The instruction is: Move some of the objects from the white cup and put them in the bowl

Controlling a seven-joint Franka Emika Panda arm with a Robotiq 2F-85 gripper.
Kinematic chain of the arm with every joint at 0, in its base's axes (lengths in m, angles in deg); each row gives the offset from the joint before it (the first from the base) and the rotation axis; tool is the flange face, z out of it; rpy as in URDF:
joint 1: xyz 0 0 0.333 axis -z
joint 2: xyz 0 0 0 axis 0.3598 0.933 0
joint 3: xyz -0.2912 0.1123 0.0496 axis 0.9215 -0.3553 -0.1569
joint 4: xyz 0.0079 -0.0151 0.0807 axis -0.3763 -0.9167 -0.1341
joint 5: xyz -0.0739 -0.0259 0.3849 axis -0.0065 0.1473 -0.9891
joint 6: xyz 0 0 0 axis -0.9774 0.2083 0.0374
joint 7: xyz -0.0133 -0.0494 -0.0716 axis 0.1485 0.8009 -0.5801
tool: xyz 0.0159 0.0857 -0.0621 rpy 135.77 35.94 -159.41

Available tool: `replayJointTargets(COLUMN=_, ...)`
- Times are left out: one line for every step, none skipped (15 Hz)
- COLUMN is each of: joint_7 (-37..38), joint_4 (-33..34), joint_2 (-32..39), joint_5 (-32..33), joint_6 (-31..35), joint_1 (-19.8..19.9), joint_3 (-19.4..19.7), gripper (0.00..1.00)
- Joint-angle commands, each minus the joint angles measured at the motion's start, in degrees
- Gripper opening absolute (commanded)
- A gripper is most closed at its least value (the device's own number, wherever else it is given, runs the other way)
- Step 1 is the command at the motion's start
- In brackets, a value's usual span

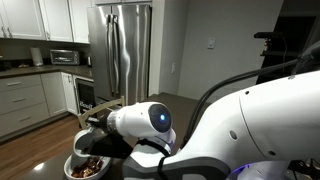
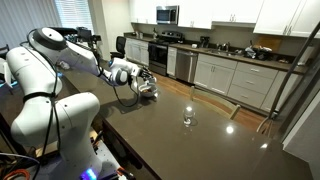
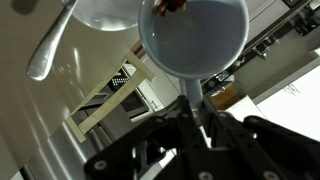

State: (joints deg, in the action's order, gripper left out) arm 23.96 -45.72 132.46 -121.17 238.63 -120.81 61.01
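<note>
My gripper is shut on the handle of a white cup. A few reddish-brown bits lie at the cup's far rim. In an exterior view the wide white bowl stands at the lower left with reddish-brown bits in it. The small white cup is held tipped over it. The dark gripper hangs over the bowl. In the exterior view taken from farther off, the gripper is at the white vessels, which are too small to tell apart. A white round rim shows beyond the cup.
A tiny clear glass stands alone mid-way along the dark countertop. Kitchen cabinets, a stove and a steel fridge stand behind. The robot's white arm fills the near right.
</note>
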Motion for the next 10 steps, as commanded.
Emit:
replayJointTargets(joint_7=1.3, joint_4=-0.4, joint_2=-3.2, joint_5=-1.4, joint_6=-2.4, joint_1=-0.3, joint_3=2.3, gripper=0.06)
replayJointTargets(joint_7=1.7, joint_4=-0.5, joint_2=-3.3, joint_5=-1.7, joint_6=-2.9, joint_1=-0.4, joint_3=2.9, gripper=0.06)
replayJointTargets(joint_7=2.0, joint_4=-0.5, joint_2=-3.4, joint_5=-2.1, joint_6=-3.2, joint_1=-0.5, joint_3=3.4, gripper=0.06)
replayJointTargets(joint_7=2.1, joint_4=-0.5, joint_2=-3.7, joint_5=-2.5, joint_6=-3.5, joint_1=-0.3, joint_3=3.8, gripper=0.06)
replayJointTargets(joint_7=2.2, joint_4=-0.6, joint_2=-4.0, joint_5=-2.8, joint_6=-3.8, joint_1=-0.1, joint_3=4.2, gripper=0.06)
replayJointTargets(joint_7=2.2, joint_4=-0.6, joint_2=-4.6, joint_5=-3.1, joint_6=-4.0, joint_1=0.0, joint_3=4.4, gripper=0.06)
replayJointTargets(joint_7=2.3, joint_4=-0.8, joint_2=-4.8, joint_5=-3.3, joint_6=-4.2, joint_1=0.0, joint_3=4.8, gripper=0.06)
replayJointTargets(joint_7=2.3, joint_4=-1.1, joint_2=-5.2, joint_5=-3.4, joint_6=-4.5, joint_1=-0.2, joint_3=5.1, gripper=0.06)
replayJointTargets(joint_7=2.6, joint_4=-1.4, joint_2=-5.3, joint_5=-3.6, joint_6=-5.0, joint_1=-0.3, joint_3=5.5, gripper=0.06)
replayJointTargets(joint_7=3.0, joint_4=-1.7, joint_2=-5.4, joint_5=-3.8, joint_6=-5.4, joint_1=-0.5, joint_3=5.9, gripper=0.06)
